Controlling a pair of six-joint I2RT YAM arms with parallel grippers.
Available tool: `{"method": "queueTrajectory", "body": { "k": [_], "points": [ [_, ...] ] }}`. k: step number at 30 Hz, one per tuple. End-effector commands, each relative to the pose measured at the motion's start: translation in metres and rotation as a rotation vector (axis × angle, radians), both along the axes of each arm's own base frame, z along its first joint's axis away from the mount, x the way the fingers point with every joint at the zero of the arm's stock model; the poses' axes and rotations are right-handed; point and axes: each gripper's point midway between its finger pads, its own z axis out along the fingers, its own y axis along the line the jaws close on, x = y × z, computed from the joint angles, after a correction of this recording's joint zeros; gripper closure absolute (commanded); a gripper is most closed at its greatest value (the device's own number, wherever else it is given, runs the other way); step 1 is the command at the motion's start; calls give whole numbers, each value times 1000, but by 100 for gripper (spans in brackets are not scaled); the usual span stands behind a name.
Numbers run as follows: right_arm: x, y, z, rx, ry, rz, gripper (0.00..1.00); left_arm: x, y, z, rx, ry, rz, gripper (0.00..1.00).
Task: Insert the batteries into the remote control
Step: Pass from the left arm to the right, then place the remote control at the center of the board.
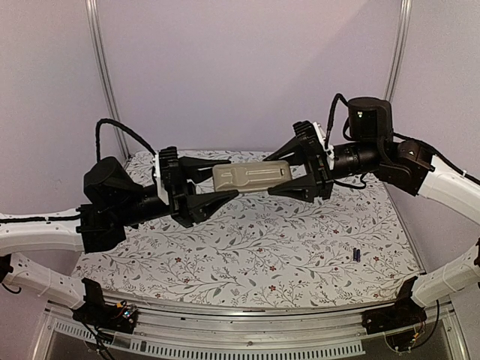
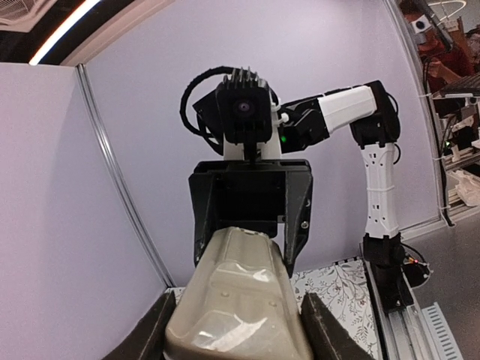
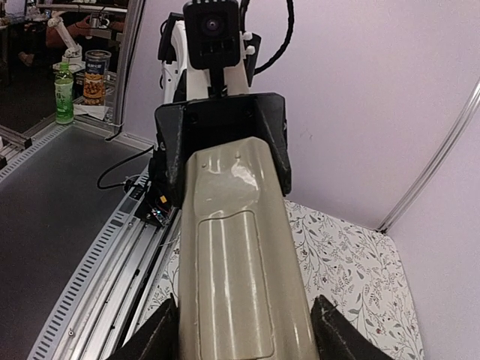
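Enclosure: pale lilac wall panels (image 1: pixel 247 75) close the far side and both flanks, joined at the corners by aluminium uprights (image 1: pixel 101 75) that appear slanted in the overhead view.

Work surface: a table (image 1: pixel 262 247) covered by a white cloth printed with grey foliage and small red flowers. The cloth lies flat. An aluminium rail (image 1: pixel 247 330) with a slotted strip runs along the near edge.

Beyond the enclosure, left wrist view: a lit linear ceiling light (image 2: pixel 67 30) and a ceiling vent grille (image 2: pixel 26 11).

Right wrist view: dark grey floor (image 3: pixel 45 225). On a surface at far left, a green bottle (image 3: pixel 64 94) stands beside a labelled jar (image 3: pixel 96 77).

Lighting inside is even and diffuse.
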Motion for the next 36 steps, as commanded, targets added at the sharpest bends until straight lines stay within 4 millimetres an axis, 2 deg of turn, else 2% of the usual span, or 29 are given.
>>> {"method": "queueTrajectory", "body": {
  "k": [1, 5, 10, 11, 12, 13, 14, 16, 19, 21, 24, 29, 32, 36],
  "points": [
    [4, 2, 6, 3, -5, -22, 48, 1, 4, 10, -23, 2, 9, 100],
    [8, 2, 5, -2, -6, -48, 54, 4, 7, 11, -27, 6, 23, 100],
    [10, 4, 5, 1, 11, -56, 67, 14, 8, 1, 6, 29, 64, 100],
    [11, 4, 5, -1, 17, -62, 68, 17, 10, 0, 15, 40, 79, 90],
    [13, 4, 4, -3, 26, -72, 69, 18, 13, -2, 29, 48, 90, 69],
    [15, 5, 1, -10, 35, -85, 70, 20, 15, -4, 48, 52, 99, 43],
    [17, 5, -2, -18, 50, -95, 71, 21, 18, -8, 70, 55, 106, 32],
    [21, 7, -11, -38, 75, -110, 73, 22, 23, -18, 120, 64, 124, 18],
    [24, 10, -28, -74, 127, -118, 75, 26, 32, -36, 203, 98, 169, 8],
    [27, 13, -46, -109, 168, -130, 75, 30, 40, -49, 249, 121, 207, 3],
    [38, 17, -82, -180, 227, -176, 76, 31, 54, -64, 298, 149, 253, 1],
    [59, 21, -153, -317, 359, -244, 79, 36, 74, -92, 348, 219, 327, 1],
    [70, 22, -195, -390, 443, -268, 80, 52, 89, -114, 348, 280, 443, 2],
    [80, 19, -242, -465, 492, -309, 78, 59, 96, -152, 373, 351, 465, 1]
  ]
}}
